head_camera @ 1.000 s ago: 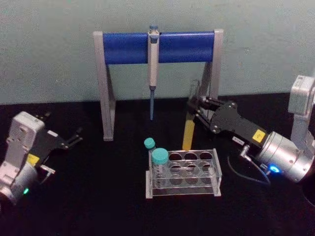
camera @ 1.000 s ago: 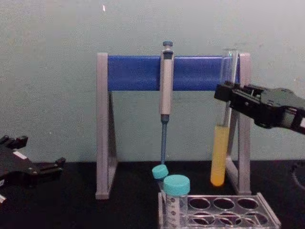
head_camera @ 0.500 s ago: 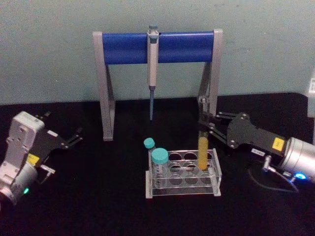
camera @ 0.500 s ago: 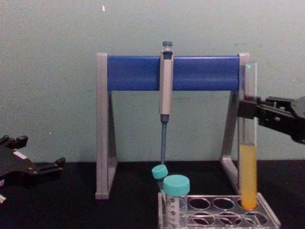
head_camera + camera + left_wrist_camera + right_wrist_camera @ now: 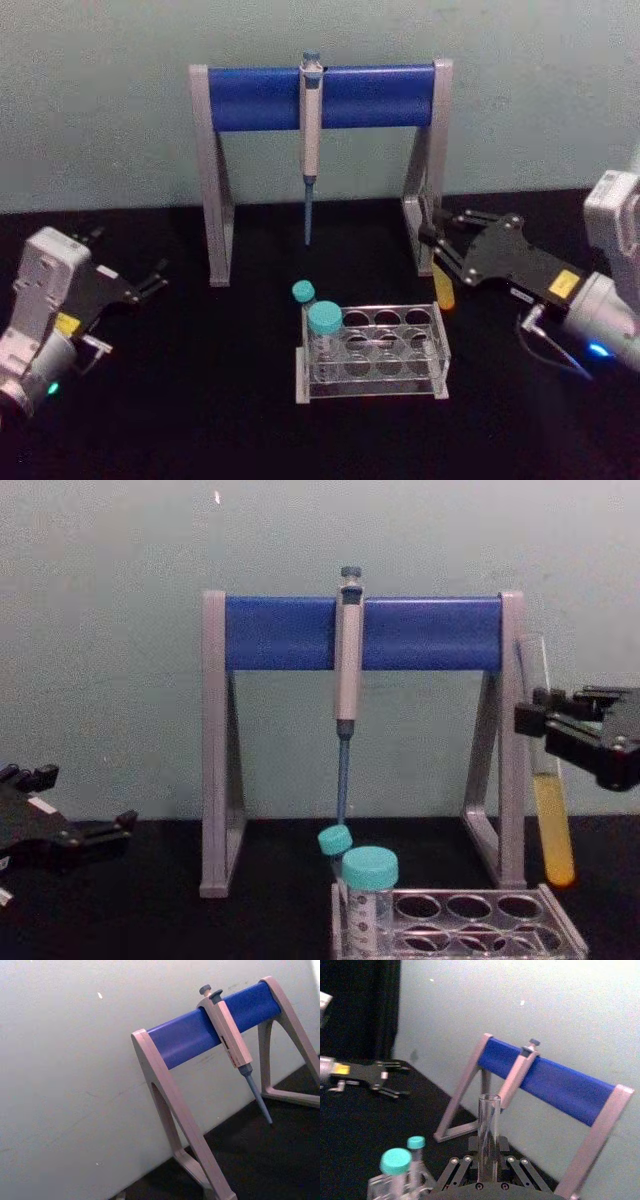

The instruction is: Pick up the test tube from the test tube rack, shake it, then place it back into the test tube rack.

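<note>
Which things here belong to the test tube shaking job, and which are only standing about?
Job: low clear plastic rack with round holes; long clear glass test tube with yellow liquid, held outside it; right claw, shut on the tube.

Standing about: tall grey stand with blue bar; grey pipette hanging on it; two teal-capped vials in the rack; left claw, open, parked left.
</note>
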{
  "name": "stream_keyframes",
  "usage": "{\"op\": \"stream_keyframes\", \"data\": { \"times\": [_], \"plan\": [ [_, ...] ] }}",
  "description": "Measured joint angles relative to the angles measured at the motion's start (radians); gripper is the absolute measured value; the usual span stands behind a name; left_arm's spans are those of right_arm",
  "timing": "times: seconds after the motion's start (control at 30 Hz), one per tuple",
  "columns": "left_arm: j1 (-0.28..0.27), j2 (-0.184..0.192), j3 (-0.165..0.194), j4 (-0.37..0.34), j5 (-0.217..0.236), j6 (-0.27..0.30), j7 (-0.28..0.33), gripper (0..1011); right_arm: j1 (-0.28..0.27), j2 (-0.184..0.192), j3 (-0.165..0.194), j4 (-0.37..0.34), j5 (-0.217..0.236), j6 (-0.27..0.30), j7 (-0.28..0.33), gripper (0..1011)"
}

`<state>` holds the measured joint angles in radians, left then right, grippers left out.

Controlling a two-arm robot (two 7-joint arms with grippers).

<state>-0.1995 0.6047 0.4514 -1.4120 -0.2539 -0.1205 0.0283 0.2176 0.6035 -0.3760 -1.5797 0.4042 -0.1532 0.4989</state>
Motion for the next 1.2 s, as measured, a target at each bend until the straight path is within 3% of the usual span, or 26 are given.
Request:
{"op": "stream_keyframes", "data": {
  "times": [0.13, 0.33, 0.5, 0.67, 0.7, 0.77, 0.93, 1.2],
  "plan": [
    [0.0, 0.0, 0.0, 0.0, 0.0, 0.0, 0.0, 1001, 0.01, -0.055, -0.001, 0.036, -0.036, -0.042, -0.037, 229],
    [0.0, 0.0, 0.0, 0.0, 0.0, 0.0, 0.0, 1001, 0.024, -0.113, 0.005, 0.075, -0.015, -0.084, -0.022, 229],
    [0.0, 0.0, 0.0, 0.0, 0.0, 0.0, 0.0, 1001, 0.036, -0.153, 0.009, 0.107, 0.061, -0.094, 0.053, 229],
    [0.0, 0.0, 0.0, 0.0, 0.0, 0.0, 0.0, 1001, 0.05, -0.179, 0.008, 0.133, 0.203, -0.071, 0.187, 229],
    [0.0, 0.0, 0.0, 0.0, 0.0, 0.0, 0.0, 1001, 0.05, -0.179, 0.008, 0.133, 0.203, -0.071, 0.187, 229],
    [0.0, 0.0, 0.0, 0.0, 0.0, 0.0, 0.0, 1001, 0.054, -0.175, 0.001, 0.136, 0.268, -0.047, 0.246, 229],
    [0.0, 0.0, 0.0, 0.0, 0.0, 0.0, 0.0, 1001, 0.055, -0.137, -0.009, 0.118, 0.324, 0.015, 0.295, 229],
    [0.0, 0.0, 0.0, 0.0, 0.0, 0.0, 0.0, 1001, 0.04, -0.044, -0.014, 0.064, 0.331, 0.073, 0.292, 229]
  ]
}}
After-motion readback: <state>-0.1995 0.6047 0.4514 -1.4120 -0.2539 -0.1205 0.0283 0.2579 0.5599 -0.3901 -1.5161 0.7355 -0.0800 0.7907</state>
